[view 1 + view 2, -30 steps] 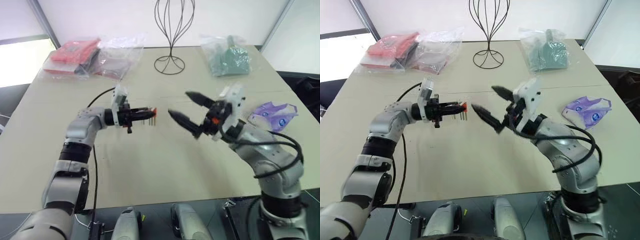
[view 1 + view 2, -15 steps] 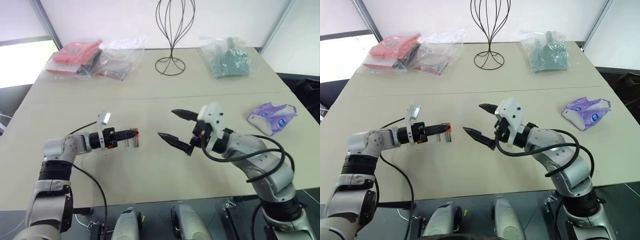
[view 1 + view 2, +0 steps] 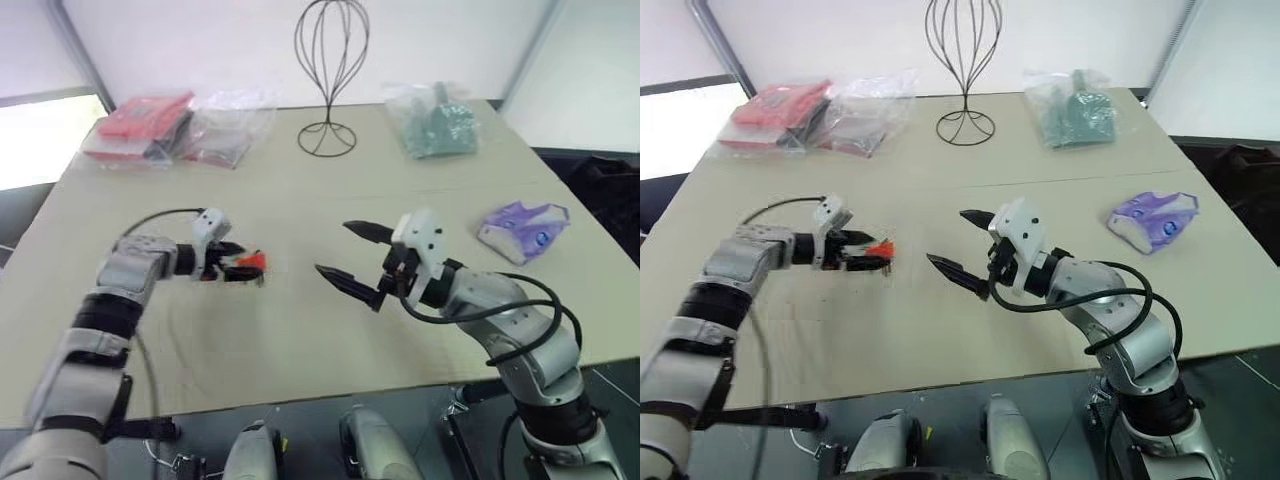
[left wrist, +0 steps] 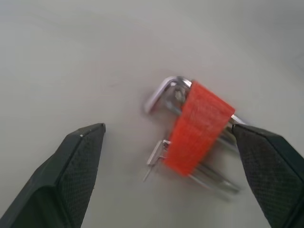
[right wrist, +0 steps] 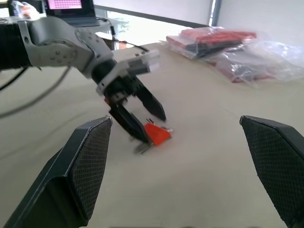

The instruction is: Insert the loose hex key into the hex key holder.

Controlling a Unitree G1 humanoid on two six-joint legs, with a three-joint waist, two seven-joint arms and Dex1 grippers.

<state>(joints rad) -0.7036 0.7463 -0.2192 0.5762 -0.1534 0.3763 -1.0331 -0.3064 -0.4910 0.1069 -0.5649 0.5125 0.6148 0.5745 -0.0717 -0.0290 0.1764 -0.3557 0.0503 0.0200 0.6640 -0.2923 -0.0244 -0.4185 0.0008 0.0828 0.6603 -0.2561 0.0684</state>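
Wire stand (image 3: 331, 75) at the table's (image 3: 300, 340) far edge — plastic bags (image 3: 180, 125) beside it, purple packet (image 3: 522, 224) apart.

Bare bench (image 3: 300, 330) all round hex key holder (image 3: 249, 263). Left gripper (image 3: 240, 265) fingers (image 4: 71, 166) straddle it, blocking both flanks. Right gripper (image 3: 345, 252) stands well apart; open lane between.

left pincer (image 3: 243, 268) at hex key holder (image 3: 250, 264), table (image 3: 300, 330)

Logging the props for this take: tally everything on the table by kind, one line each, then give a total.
Hex key holder, orange, with its keys: 1
Wire stand: 1
Purple packet: 1
Clear bag of green items: 1
Clear bags of red and dark items: 2
Total: 6
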